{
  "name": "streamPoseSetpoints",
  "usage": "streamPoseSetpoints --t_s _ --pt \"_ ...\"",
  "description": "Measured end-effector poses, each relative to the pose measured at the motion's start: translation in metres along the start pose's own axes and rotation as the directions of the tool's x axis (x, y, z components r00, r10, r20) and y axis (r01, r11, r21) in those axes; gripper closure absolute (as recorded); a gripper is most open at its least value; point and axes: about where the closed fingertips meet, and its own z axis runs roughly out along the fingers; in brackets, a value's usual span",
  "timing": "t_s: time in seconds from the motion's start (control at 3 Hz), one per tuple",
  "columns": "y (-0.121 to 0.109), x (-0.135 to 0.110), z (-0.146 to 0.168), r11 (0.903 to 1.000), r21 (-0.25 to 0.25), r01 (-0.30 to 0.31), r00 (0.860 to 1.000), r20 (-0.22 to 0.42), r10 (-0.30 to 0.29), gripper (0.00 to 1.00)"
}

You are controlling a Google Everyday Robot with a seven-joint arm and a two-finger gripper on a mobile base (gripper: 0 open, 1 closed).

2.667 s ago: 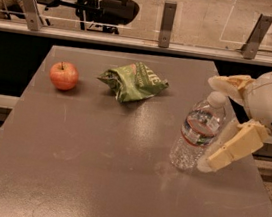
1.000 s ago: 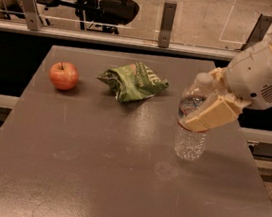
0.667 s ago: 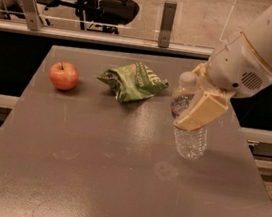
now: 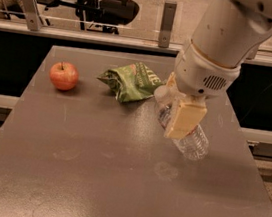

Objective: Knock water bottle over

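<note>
One robot arm reaches down from the upper right over a grey worktop (image 4: pixel 91 175), its gripper (image 4: pixel 182 118) closed on the water bottle (image 4: pixel 192 138) right of centre. The fingers are clenched on the bottle; only one broad cream finger (image 4: pixel 185 120) shows, lying flat across the bottle's upper body. That contact looks like a hold rather than a sideways push. The bottle leans steeply, neck toward the left and showing past the finger, its clear ribbed base on the worktop at the lower right. It appears to be mid-tip, not yet lying flat. Just left of the bottle's neck sits a crumpled green snack bag (image 4: pixel 132 81), close enough that the falling top may land against it. A red apple (image 4: pixel 64 76) rests well apart near the left edge, out of the way. Behind the worktop runs a glass partition with metal posts
</note>
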Motion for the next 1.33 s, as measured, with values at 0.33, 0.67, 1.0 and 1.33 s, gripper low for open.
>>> streamPoseSetpoints --t_s 0.33,0.67,1.0,1.33 --pt "0.002 -0.005 0.011 0.9991 0.003 0.043 0.994 -0.104 -0.043 0.8" --pt "0.004 -0.012 0.02 0.9962 0.002 0.087 0.979 -0.187 -0.086 0.56" --pt "0.008 -0.019 0.026 0.9927 0.0 0.121 0.965 -0.236 -0.117 0.33" --pt "0.015 -0.027 0.038 0.9907 -0.02 0.135 0.961 -0.24 -0.136 0.02"
